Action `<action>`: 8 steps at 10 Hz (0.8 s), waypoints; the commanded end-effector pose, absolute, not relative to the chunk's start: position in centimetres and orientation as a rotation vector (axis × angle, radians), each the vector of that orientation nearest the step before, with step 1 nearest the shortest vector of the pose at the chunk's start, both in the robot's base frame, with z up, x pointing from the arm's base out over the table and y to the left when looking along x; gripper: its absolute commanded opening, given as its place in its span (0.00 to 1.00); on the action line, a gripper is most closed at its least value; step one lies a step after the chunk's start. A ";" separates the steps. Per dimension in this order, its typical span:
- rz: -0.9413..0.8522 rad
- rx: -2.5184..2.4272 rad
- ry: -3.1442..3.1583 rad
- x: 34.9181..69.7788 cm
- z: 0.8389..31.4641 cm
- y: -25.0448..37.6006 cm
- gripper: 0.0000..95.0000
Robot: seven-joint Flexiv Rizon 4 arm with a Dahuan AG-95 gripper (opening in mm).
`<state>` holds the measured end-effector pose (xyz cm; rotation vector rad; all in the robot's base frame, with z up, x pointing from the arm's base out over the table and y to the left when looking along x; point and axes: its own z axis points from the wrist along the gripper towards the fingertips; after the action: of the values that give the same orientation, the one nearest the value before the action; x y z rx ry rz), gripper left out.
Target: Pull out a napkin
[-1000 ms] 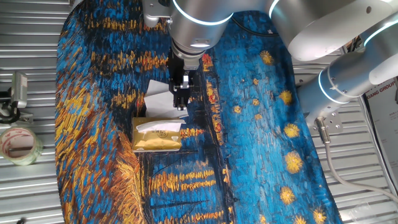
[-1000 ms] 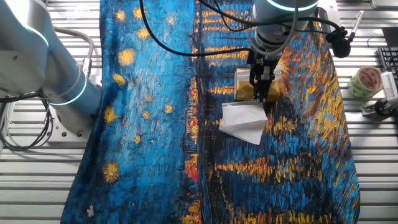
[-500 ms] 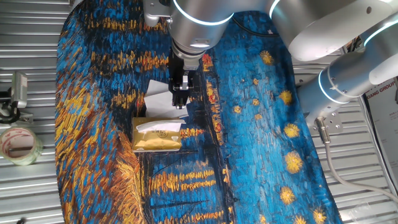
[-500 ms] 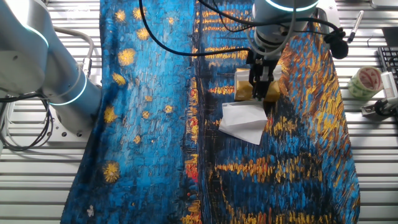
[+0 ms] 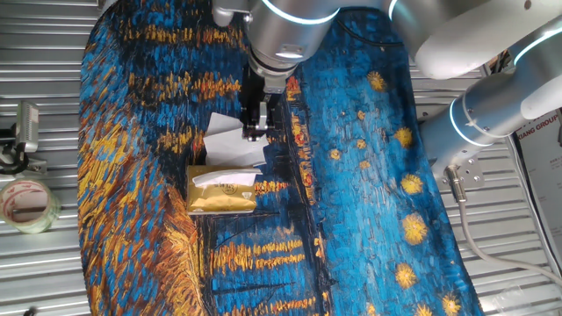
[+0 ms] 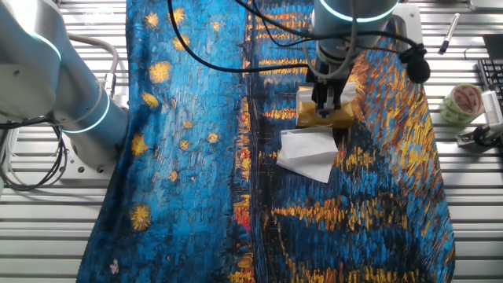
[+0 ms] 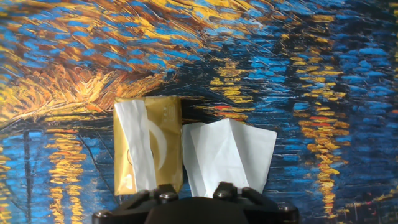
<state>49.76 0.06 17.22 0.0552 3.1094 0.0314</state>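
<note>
The napkin [image 7: 227,155] lies beside the gold pack [image 7: 149,146], jaws in view, how far closed impossible to tell

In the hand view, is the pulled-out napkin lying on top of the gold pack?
No, the napkin lies on the cloth beside the gold pack, not on it.

gold tissue pack [image 5: 221,190], tape roll [image 5: 26,204]
</note>
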 end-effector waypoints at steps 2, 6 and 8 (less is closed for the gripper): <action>-0.012 0.079 3.116 49.8 17.2 0.1 0.00; -0.019 0.079 3.109 49.8 17.2 0.1 0.00; -0.022 0.087 3.106 49.9 17.2 0.1 0.00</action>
<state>49.78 0.13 17.23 0.0862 3.1058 -0.0226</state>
